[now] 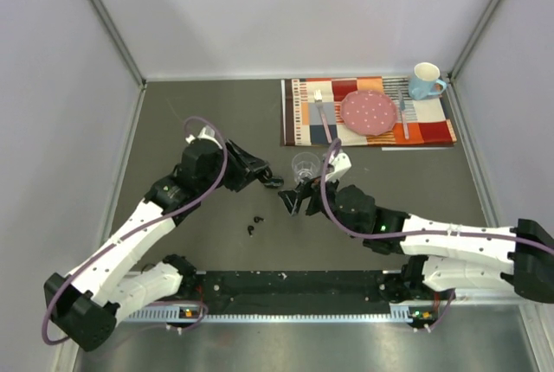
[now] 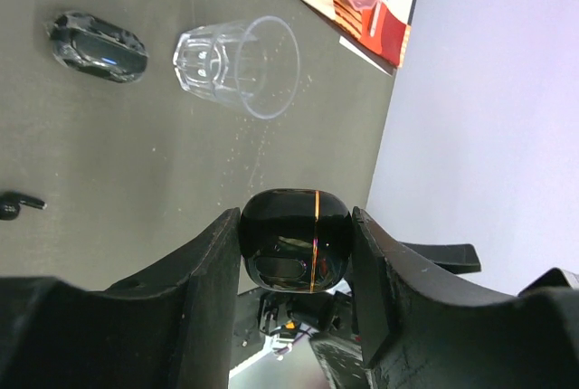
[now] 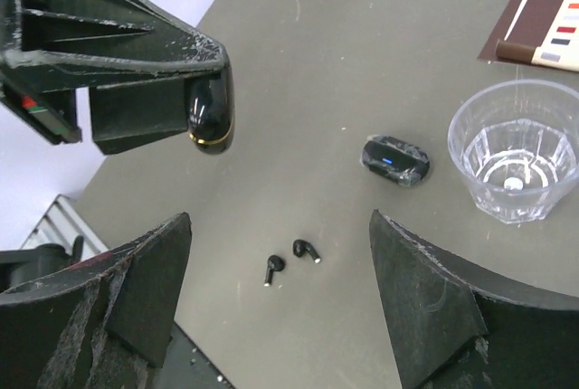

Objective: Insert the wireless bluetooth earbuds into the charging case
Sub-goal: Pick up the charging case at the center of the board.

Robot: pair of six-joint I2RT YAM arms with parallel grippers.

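The earbuds (image 3: 274, 267) lie just near-left of the released right pincer (image 3: 280, 222), the closer arm; the left pincer (image 2: 294, 226) grasps the charging case (image 2: 294, 249).

Two earbuds (image 3: 306, 250) on the table (image 3: 362, 45) — case (image 3: 395, 159) beside the cup (image 3: 479, 163)

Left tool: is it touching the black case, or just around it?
Touching. The left wrist view shows the black case pinched between both fingers of the left tool, with no gap on either side.
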